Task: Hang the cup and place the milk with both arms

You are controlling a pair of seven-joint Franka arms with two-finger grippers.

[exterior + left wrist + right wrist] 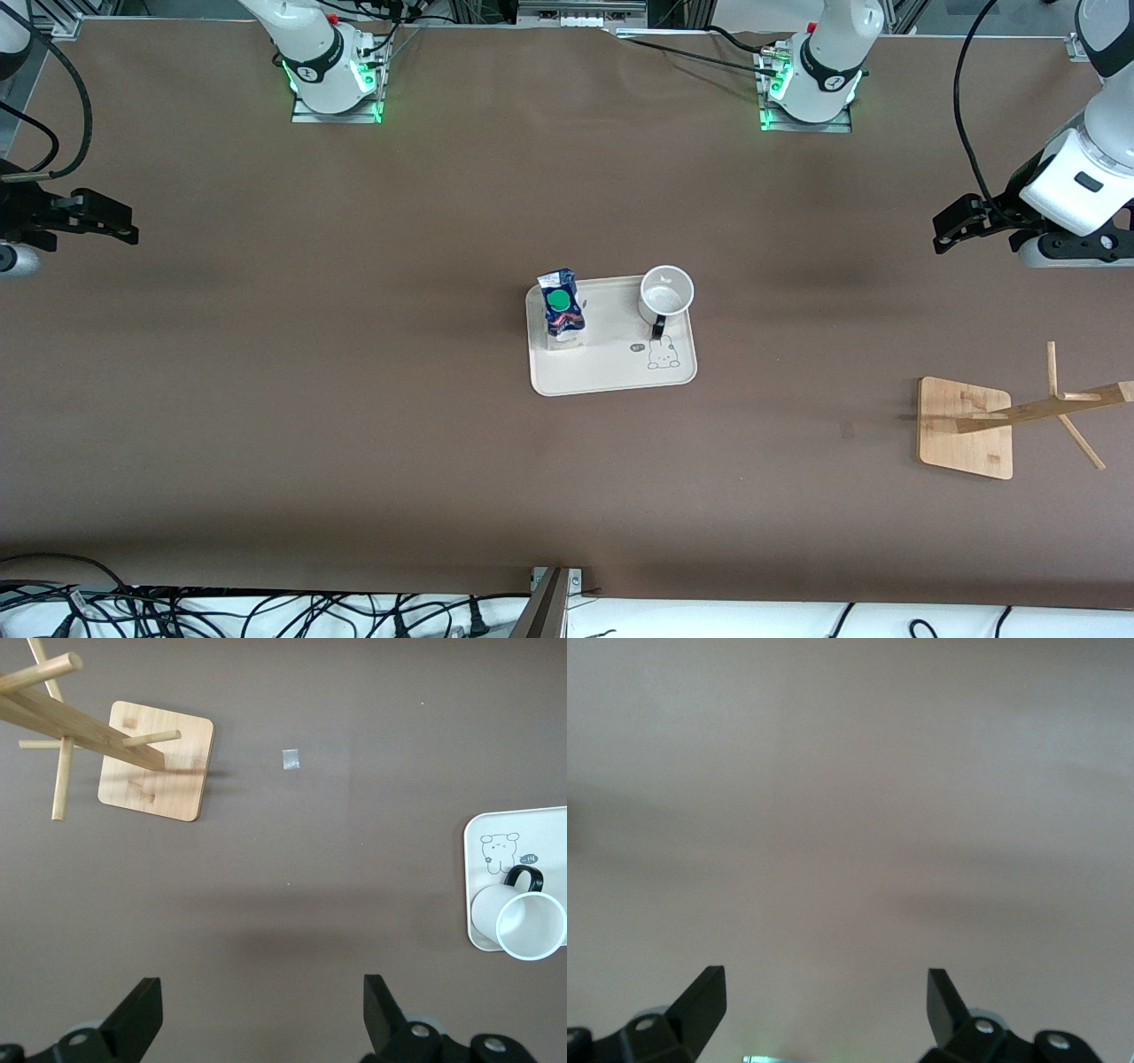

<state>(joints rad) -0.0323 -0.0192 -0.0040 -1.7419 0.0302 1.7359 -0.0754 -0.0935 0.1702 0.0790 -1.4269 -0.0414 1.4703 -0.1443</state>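
Bamboo peg rack (pixel 1019 416), partly cut off; glossy white mug (pixel 666 297) and blue carton (pixel 562 306) on cream tray (pixel 611 372). Left gripper (pixel 948 232) and right gripper (pixel 120 229) spread, empty.

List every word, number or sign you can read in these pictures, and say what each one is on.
None can be read.
Milk: red and white markings, too blurred to read.
Tray: a small dark speech bubble beside the drawn animal, its marks too small to read.
Cup: no text visible.
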